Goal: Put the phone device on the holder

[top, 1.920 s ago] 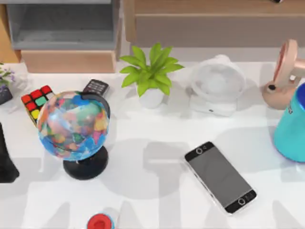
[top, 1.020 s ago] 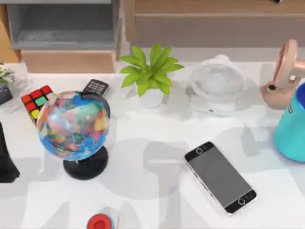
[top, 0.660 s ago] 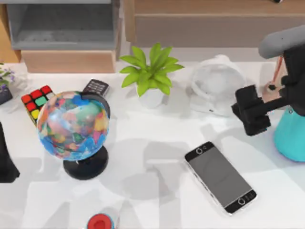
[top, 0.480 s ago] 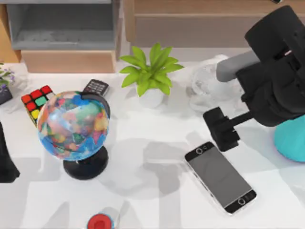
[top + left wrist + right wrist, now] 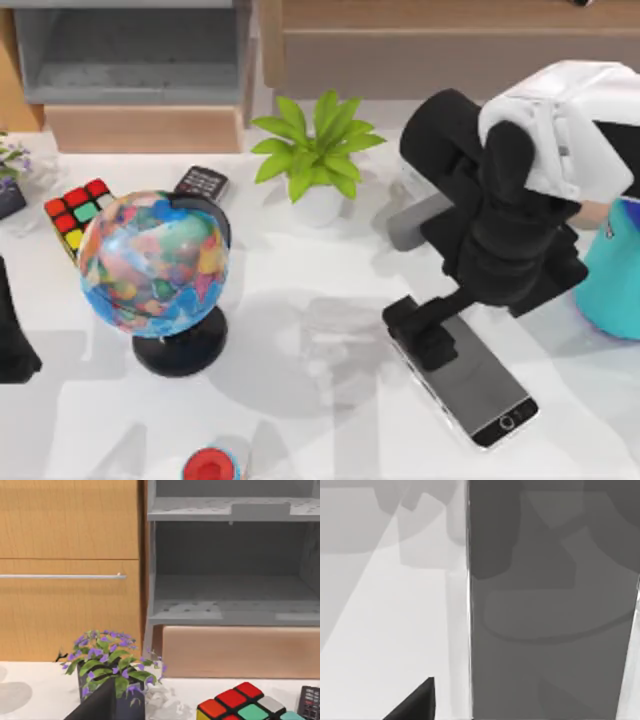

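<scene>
The phone device lies flat on the white table right of centre, slanted, with its round button at the near end. My right arm reaches down over it, and my right gripper hangs just above the phone's far end, open and holding nothing. The right wrist view looks straight down on the phone's grey screen and silver rim, with one dark fingertip off to the side over bare table. The pink holder at the back right is almost wholly hidden behind my right arm. My left arm is parked at the left edge.
A globe stands left of centre, with a colour cube and a small black keypad device behind it. A green plant, a teal cup and a red-topped item also stand around. Purple flowers grow before the cabinets.
My right arm has swung in from the right edge and come down to the left. Its gripper went from behind the phone to right over the phone's far end. The phone has not moved.
</scene>
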Controlling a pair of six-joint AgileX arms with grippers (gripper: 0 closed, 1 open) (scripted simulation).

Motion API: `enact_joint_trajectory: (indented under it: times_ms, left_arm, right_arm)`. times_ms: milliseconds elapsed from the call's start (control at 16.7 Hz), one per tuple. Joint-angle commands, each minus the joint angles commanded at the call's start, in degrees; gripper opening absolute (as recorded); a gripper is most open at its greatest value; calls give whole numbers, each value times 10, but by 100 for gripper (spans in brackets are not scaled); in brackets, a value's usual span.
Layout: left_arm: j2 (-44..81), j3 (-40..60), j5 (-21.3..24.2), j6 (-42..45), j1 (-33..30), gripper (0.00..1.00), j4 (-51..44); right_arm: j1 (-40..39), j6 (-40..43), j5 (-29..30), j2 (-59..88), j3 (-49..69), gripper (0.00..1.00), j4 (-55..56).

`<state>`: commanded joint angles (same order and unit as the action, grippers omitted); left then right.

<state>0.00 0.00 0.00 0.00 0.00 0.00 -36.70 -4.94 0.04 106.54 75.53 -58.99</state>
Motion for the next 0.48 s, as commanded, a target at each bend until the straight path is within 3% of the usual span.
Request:
enact_joint_trajectory:
  times_ms: [480]
  left_arm:
    - [0, 0, 0, 0, 0, 100, 0]
  right_arm:
    - [1, 1, 0, 18, -26, 100, 43]
